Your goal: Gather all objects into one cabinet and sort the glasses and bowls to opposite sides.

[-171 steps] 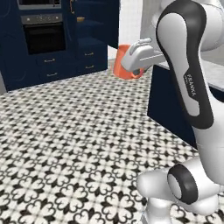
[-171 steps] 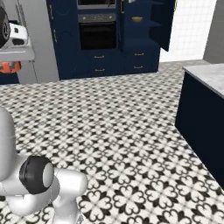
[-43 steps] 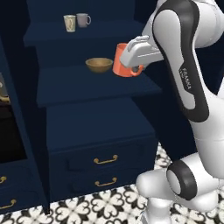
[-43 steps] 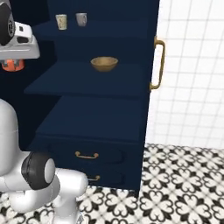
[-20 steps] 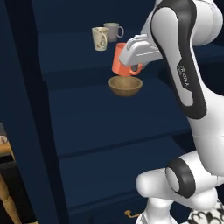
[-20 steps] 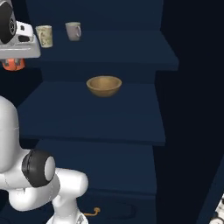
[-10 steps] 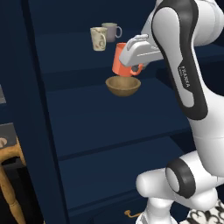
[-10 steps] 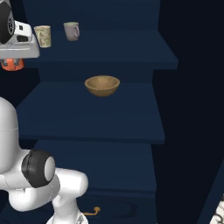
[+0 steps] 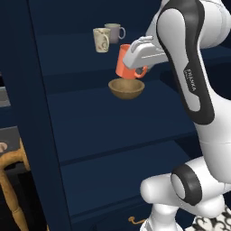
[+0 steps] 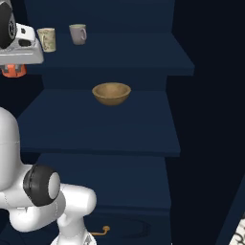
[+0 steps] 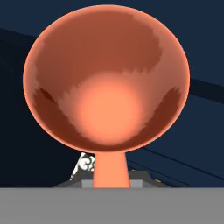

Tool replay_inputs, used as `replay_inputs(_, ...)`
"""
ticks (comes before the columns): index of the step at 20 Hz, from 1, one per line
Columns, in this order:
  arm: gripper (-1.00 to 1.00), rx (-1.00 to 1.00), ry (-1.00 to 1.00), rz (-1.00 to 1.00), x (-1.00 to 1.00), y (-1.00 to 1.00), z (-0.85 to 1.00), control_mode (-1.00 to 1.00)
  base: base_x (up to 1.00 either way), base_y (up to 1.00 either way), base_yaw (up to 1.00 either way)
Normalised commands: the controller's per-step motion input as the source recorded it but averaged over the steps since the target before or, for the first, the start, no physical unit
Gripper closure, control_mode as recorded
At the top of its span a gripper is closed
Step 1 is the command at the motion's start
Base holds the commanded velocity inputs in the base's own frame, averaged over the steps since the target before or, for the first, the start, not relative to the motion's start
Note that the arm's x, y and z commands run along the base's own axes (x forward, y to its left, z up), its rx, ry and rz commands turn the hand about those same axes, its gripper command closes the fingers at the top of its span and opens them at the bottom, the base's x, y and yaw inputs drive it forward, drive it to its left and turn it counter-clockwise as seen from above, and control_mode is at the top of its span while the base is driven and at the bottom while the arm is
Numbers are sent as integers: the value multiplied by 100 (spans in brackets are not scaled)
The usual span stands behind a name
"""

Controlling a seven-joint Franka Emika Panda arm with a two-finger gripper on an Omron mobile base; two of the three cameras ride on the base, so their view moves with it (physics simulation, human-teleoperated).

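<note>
- My claw (image 9: 131, 67) is clamped on the orange-red cup (image 9: 126, 65), pinching its handle; cup hangs in the air, upright, tilted slightly if at all.
- In my hand view I look straight into the cup's mouth (image 11: 106, 78), round lighter bottom visible, dark navy shelf edges behind it.
- From my left base view the cup sits just above the tan wooden bowl (image 9: 127, 88), at the bowl's 12 o'clock, not clearly touching; I can't tell the real gap front to back.
- From my right base view the cup's bottom (image 10: 13, 70) peeks out under the white hand at far left, well apart from the bowl (image 10: 111, 93), roughly at its 10 o'clock.
- Bowl rests upright on a middle shelf of the navy cabinet (image 10: 143, 52).
- One shelf up: cream handled mug and grey-beige handled mug (image 9: 113, 32) stand near each other, upright, grey-beige mug at the cream one's 2 o'clock in left base view.
- Same pair in right base view: cream mug, grey-beige mug (image 10: 77, 34) at its 3 o'clock, handle facing right.
- Brass pull (image 10: 98, 231) low down at 6 o'clock on a drawer.
- Wooden chair-like piece (image 9: 12, 189) at 8 o'clock of left base view.
</note>
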Motion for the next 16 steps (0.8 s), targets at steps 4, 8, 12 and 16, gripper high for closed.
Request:
replay_inputs(4, 100, -2, -7, 0, -12, 11, 32, -100, 0, 11, 0)
replay_inputs(8, 100, -2, -5, 0, -19, 26, 97, -100, 0, 0, 0)
replay_inputs(12, 100, -3, -2, -1, 5, 53, 96, -100, 0, 0, 0)
replay_inputs(16, 100, -1, 0, 0, 25, 55, 40, -100, 0, 0, 0)
